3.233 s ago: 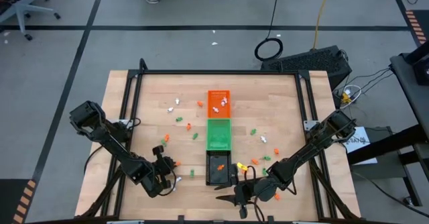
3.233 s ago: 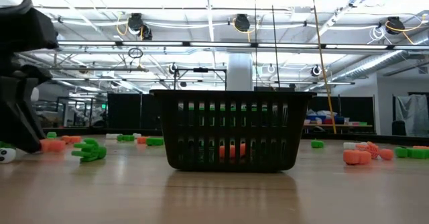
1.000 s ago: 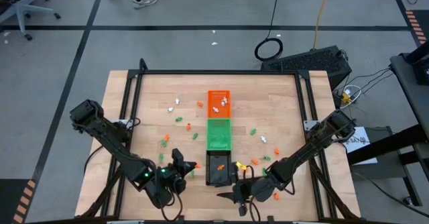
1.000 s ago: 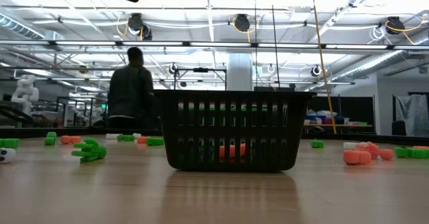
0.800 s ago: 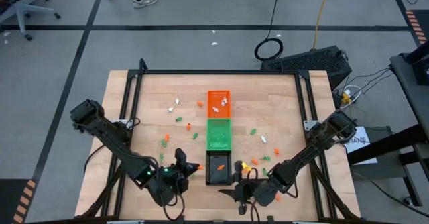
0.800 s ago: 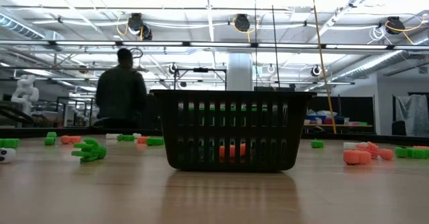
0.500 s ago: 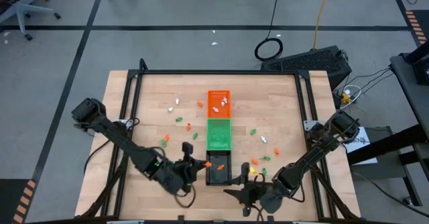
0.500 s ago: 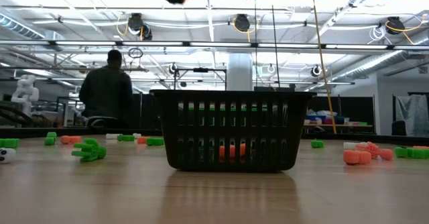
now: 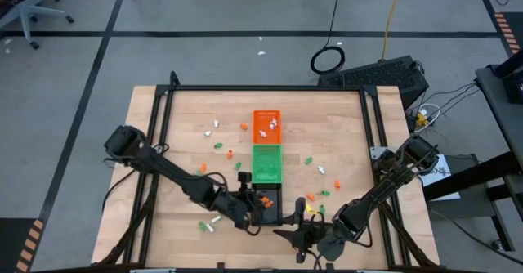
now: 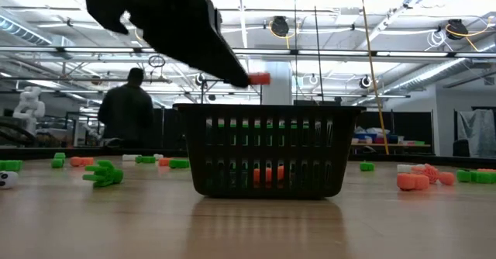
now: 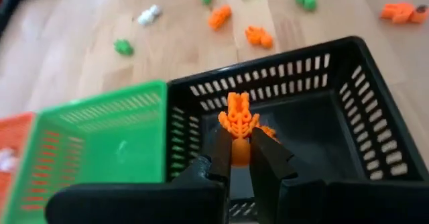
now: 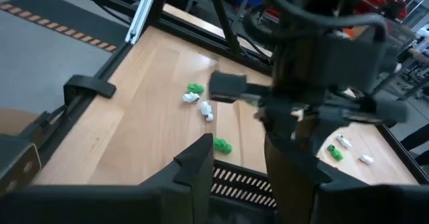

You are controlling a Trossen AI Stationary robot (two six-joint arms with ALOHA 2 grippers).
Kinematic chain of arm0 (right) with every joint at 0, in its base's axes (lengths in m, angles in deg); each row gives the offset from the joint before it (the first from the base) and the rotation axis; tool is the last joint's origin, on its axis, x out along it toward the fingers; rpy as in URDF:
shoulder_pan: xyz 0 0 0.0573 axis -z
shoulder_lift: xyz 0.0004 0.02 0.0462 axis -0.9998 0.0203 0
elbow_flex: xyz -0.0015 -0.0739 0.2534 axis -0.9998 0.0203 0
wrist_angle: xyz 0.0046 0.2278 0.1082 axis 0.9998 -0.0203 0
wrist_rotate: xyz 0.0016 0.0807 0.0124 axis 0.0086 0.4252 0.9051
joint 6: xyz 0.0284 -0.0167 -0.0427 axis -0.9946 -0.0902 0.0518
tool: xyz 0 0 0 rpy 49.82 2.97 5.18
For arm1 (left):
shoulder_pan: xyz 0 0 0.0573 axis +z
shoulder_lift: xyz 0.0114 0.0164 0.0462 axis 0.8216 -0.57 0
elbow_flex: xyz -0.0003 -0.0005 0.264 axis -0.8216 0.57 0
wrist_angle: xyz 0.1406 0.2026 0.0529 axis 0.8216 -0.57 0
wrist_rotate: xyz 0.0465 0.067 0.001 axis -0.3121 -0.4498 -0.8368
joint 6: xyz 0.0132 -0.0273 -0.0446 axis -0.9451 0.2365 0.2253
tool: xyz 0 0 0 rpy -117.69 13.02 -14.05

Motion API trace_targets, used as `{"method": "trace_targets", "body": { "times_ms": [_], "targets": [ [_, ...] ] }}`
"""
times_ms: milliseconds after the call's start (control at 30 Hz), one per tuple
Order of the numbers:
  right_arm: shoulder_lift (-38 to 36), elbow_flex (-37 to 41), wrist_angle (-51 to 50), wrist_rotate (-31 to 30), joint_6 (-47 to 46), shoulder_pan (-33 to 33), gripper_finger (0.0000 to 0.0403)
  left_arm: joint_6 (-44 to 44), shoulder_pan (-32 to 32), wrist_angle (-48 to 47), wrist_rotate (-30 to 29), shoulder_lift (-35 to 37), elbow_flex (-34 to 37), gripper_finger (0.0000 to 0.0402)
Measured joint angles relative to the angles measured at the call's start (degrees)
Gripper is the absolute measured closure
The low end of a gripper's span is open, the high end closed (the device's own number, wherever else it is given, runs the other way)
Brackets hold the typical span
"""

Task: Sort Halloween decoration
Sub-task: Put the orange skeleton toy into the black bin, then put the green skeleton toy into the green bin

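Observation:
My left gripper (image 9: 258, 201) is shut on an orange trinket (image 11: 238, 120) and hovers over the black tray (image 9: 266, 209); the low view shows the trinket (image 10: 260, 78) above the tray's rim (image 10: 267, 108). Another orange trinket (image 10: 268, 174) lies inside the tray. The green tray (image 9: 266, 163) and the orange tray (image 9: 266, 124) stand in a row behind it. Orange, green and white trinkets (image 9: 219, 145) lie scattered on the table. My right gripper (image 12: 238, 167) is open by the black tray's near right corner, with nothing between its fingers. My left gripper pinches the orange trinket's near end (image 11: 236, 149) between its two fingertips (image 11: 218, 155). The rest of the trinket sticks out past them. The fingers come slanting down from the table's left. The trinket is lifted clear, above the black tray's inside.
Loose trinkets lie on both sides of the tray row, some near the right arm (image 9: 312, 198) and a few at the near left (image 9: 208, 224). A black frame (image 9: 261, 88) runs round the table. A person (image 10: 128, 108) stands in the room beyond.
My left gripper has carried the orange trinket from the table's near left toward the right and somewhat up, rolling its wrist, and now stands over the black tray. My right gripper has stayed about where it was.

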Motion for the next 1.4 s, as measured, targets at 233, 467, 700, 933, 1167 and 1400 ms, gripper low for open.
{"method": "trace_targets", "body": {
  "times_ms": [233,467,700,933,1167,1400],
  "targets": [
    [0.0,0.0,-2.0,-0.4,-1.6,0.0,0.0284,0.7,0.5,3.4,0.4,-2.9,0.0,0.0372],
    [0.0,0.0,-3.4,-6.7,-5.5,0.0,0.0284,2.2,0.8,5.2,2.0,-2.9,0.0,0.0371],
    [0.0,0.0,-3.4,-6.9,-5.5,-0.4,0.0284,3.3,1.1,5.3,2.0,-2.9,0.0,0.0347],
    [-0.1,0.0,-3.5,-7.1,-5.4,-0.7,0.0284,3.7,1.6,5.3,1.8,-2.9,0.0,0.0257],
    [-0.2,0.0,-3.8,-7.2,-5.1,-0.7,0.0284,4.1,0.0,3.8,1.6,0.5,0.0,0.0238],
    [-0.2,0.0,-5.3,-7.2,-4.5,-1.5,0.0284,13.4,-4.9,-9.4,-0.1,6.6,0.0,0.0238]
  ]
}}
